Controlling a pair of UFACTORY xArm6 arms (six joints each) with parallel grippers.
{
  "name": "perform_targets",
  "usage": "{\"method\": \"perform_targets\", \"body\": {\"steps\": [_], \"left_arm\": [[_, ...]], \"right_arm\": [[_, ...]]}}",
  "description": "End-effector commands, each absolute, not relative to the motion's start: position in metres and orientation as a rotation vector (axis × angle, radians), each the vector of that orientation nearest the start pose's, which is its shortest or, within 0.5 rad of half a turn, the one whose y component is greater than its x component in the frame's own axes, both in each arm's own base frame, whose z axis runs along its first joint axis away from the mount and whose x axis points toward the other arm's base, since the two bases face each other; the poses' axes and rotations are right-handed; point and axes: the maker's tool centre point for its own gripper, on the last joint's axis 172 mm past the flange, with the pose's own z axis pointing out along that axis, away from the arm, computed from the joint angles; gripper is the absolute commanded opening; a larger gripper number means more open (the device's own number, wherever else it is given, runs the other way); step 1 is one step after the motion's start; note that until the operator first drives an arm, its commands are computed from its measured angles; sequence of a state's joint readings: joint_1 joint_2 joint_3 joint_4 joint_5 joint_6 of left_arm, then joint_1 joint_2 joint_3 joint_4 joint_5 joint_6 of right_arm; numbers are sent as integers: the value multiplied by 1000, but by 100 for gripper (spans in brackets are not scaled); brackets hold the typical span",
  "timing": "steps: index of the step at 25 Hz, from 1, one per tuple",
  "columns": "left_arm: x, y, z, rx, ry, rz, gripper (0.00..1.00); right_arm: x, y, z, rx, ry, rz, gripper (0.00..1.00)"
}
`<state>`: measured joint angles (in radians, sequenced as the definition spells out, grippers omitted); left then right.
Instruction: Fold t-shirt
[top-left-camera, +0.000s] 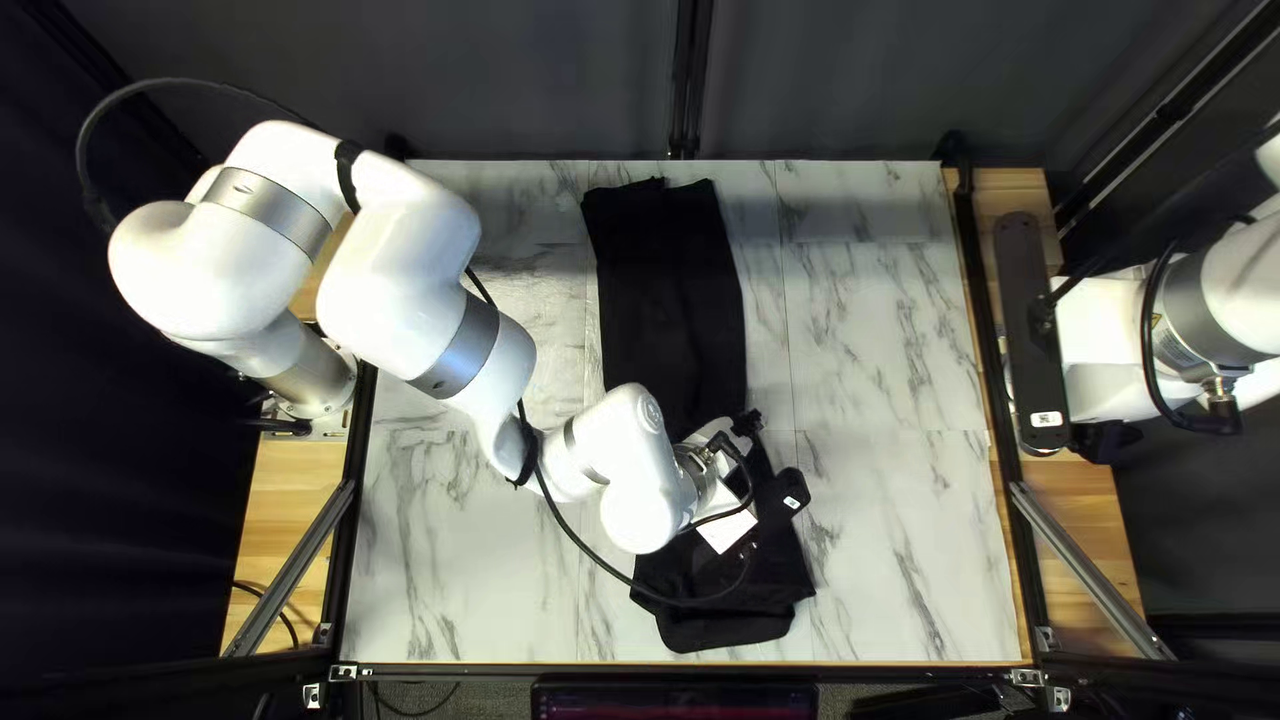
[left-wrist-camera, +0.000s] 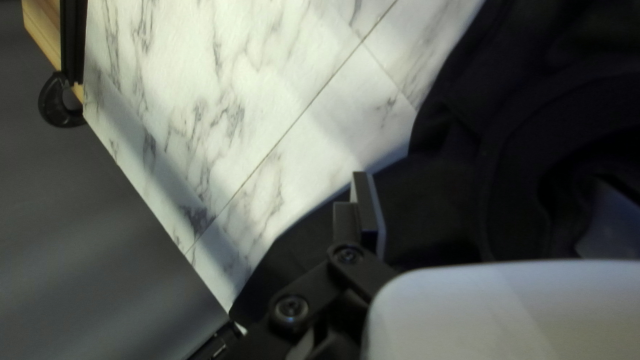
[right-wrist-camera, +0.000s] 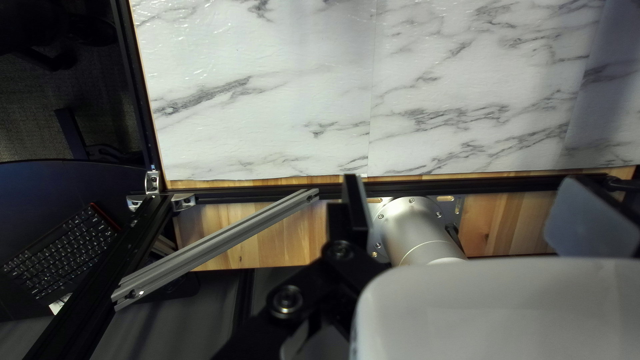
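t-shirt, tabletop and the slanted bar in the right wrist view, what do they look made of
The t-shirt looks like soft matte black cloth, perhaps cotton, going by its dull, creased surface. The tabletop seems covered in glossy marble-print film, since it shows grey veins and wrinkly highlights. The bar looks like satin aluminium: silvery grey, with grooves running lengthwise.

I can't make out any readable words or numbers from here. A small white label (top-left-camera: 1047,419) sits on the black bar (top-left-camera: 1024,307) at the end of my right arm (top-left-camera: 1240,287), and a white tag (top-left-camera: 792,503) on my left arm's (top-left-camera: 427,294) dark end piece (top-left-camera: 784,486); the lettering on the keyboard (right-wrist-camera: 63,250) is too small to tell.
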<state>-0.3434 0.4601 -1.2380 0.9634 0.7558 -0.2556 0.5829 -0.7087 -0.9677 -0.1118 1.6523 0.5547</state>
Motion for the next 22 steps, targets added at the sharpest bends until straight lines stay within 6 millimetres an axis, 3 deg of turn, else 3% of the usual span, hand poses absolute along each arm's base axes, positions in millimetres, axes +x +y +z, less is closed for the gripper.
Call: {"method": "perform_targets", "body": {"steps": [1,2,3,14,22], "left_arm": [[590,-99,80,-2306,983,-266,69],[590,-99,79,-2306,983,-263,69],[591,-99,79,-2305,983,-260,2],[590,-98,80,-2295,992,-244,0],[567,-98,110,-2262,1040,-197,0]], "right_arm": [[242,123,366,-3220,-28,-129,100],[242,123,366,-3220,-28,-129,100],[242,123,366,-3220,-28,-129,100],[242,123,366,-3220,-28,-129,100],[242,123,366,-3220,-28,-129,100]]}}
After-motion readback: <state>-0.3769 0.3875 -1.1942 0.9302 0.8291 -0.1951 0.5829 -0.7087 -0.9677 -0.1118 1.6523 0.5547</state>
